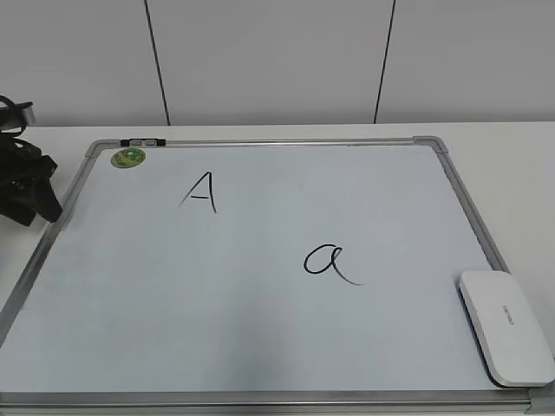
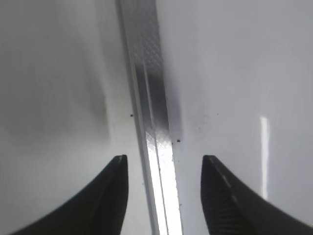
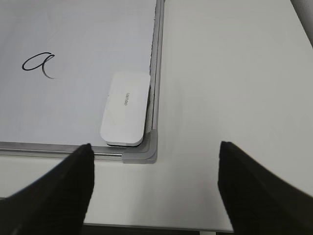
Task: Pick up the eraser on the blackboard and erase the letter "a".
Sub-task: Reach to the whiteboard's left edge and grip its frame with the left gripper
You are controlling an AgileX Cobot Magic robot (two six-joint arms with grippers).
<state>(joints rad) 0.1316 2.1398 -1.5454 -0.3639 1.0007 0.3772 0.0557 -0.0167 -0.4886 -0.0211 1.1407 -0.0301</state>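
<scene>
The blackboard (image 1: 260, 329) is in fact a white board with a silver frame, and it lies flat on a white table (image 1: 503, 143). It fills most of the exterior view. Near its far left corner there is a small green sticker (image 1: 127, 158).

Two letters are written on the board in black marker. A capital "A" (image 1: 200, 191) stands in the upper left part. The letter "a" (image 1: 329, 262), small and cursive with a tail to the right, is nearer to the middle, and it is whole.

The eraser (image 1: 506, 325) is a white rounded block with small grey lettering on top. It lies on the board in the near right corner, just beside the right edge of the frame, well apart from the letter "a". In the right wrist view the eraser (image 3: 125, 108) is seen in the corner of the frame, and the letter "a" (image 3: 38, 63) is to the upper left of it.

The right gripper (image 3: 156, 181) hangs above the table near this corner. Its two dark fingers are wide apart and hold nothing. It does not touch the eraser.

The left gripper (image 2: 164, 188) is above the left edge of the board, with the silver frame strip (image 2: 149, 88) passing between its fingers. The fingers are apart and hold nothing. In the exterior view the left arm (image 1: 24, 186) is a dark shape at the left border, beside the board.
</scene>
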